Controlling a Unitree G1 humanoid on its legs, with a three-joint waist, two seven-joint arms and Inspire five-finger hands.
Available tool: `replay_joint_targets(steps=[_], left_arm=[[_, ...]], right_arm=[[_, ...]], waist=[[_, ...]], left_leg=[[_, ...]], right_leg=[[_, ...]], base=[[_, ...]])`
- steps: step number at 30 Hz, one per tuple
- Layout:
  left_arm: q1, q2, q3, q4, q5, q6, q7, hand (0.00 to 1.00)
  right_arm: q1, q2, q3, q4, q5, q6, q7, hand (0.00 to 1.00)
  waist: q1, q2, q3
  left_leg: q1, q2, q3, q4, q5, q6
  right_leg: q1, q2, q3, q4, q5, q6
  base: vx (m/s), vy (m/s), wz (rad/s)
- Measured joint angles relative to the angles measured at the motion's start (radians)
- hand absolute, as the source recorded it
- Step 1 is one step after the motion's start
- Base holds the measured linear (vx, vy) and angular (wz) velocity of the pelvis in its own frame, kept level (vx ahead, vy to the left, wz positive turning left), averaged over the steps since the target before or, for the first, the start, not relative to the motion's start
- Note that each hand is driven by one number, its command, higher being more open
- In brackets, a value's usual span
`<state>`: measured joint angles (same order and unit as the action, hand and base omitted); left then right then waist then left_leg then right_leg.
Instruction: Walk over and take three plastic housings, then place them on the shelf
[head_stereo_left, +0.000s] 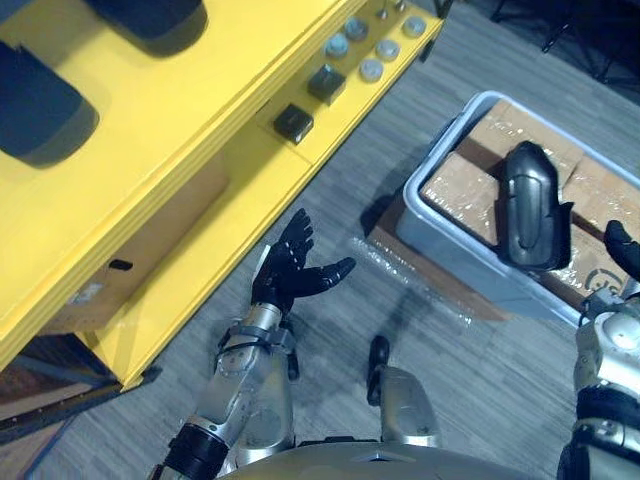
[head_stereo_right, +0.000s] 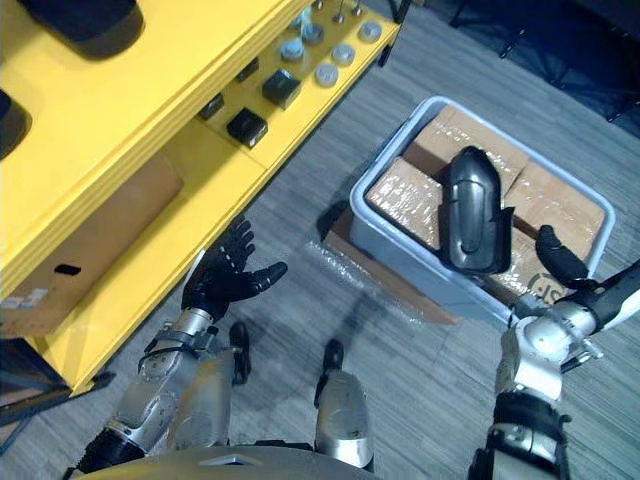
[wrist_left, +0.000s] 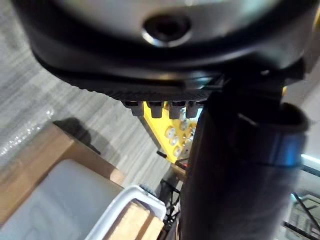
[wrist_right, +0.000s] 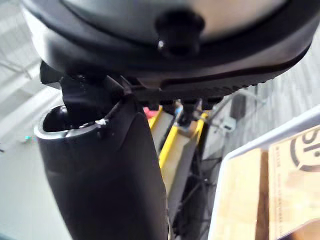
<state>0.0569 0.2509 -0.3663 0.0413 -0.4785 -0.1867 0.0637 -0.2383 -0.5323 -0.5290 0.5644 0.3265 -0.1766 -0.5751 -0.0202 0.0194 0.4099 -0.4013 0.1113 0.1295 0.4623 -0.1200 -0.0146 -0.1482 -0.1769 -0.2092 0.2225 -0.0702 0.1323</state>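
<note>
A black plastic housing (head_stereo_left: 530, 205) lies lengthwise on brown cartons inside a pale blue bin (head_stereo_right: 400, 140) on the floor. My right hand (head_stereo_right: 560, 262) is just right of the housing, thumb raised, fingers straight in the right wrist view (wrist_right: 186, 107); I see no grip on the housing. Farther left, near the yellow shelf (head_stereo_left: 200, 150), my left hand (head_stereo_left: 285, 275) hovers open and empty with fingers spread. Two more dark housings (head_stereo_left: 40, 110) (head_stereo_left: 150, 20) rest on the shelf's top level.
The shelf's lower level carries small black boxes (head_stereo_left: 293, 122) and several grey round parts (head_stereo_left: 372, 68). A cardboard box (head_stereo_left: 130, 260) sits under the shelf. The bin stands on flat cardboard (head_stereo_left: 440, 285), with clear plastic wrap (head_stereo_left: 400, 270) on the grey floor.
</note>
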Motion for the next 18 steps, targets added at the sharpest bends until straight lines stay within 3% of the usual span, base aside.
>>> replay_joint_targets(steps=[5, 11, 18], left_arm=[[-0.058, -0.004, -0.011, 0.007, -0.023, -0.006, 0.026, 1.0], [-0.136, -0.058, -0.063, 0.058, -0.027, -0.009, 0.036, 1.0], [-0.139, -0.097, -0.072, 0.082, -0.065, -0.033, 0.047, 1.0]], right_arm=[[-0.184, -0.184, 0.001, 0.197, 0.037, 0.082, 0.048, 1.0], [-0.318, -0.265, 0.057, 0.229, 0.04, 0.14, 0.108, 1.0], [-0.457, -0.326, 0.169, 0.29, 0.029, 0.24, 0.175, 1.0]], waist=[[0.021, 0.037, 0.025], [0.042, 0.064, 0.054], [0.048, 0.076, 0.062]], left_leg=[[-0.084, -0.007, 0.013, 0.037, -0.01, 0.007], [-0.151, 0.018, 0.05, 0.085, -0.015, 0.012], [-0.217, 0.029, 0.076, 0.099, -0.019, 0.008]], right_leg=[[-0.078, -0.016, 0.013, 0.016, 0.015, 0.017], [-0.188, -0.029, 0.032, 0.116, 0.004, 0.017], [-0.303, -0.042, 0.053, 0.197, -0.032, 0.01]], base=[[-0.04, 0.106, -0.02], [-0.02, 0.045, -0.12], [-0.02, -0.008, -0.11]])
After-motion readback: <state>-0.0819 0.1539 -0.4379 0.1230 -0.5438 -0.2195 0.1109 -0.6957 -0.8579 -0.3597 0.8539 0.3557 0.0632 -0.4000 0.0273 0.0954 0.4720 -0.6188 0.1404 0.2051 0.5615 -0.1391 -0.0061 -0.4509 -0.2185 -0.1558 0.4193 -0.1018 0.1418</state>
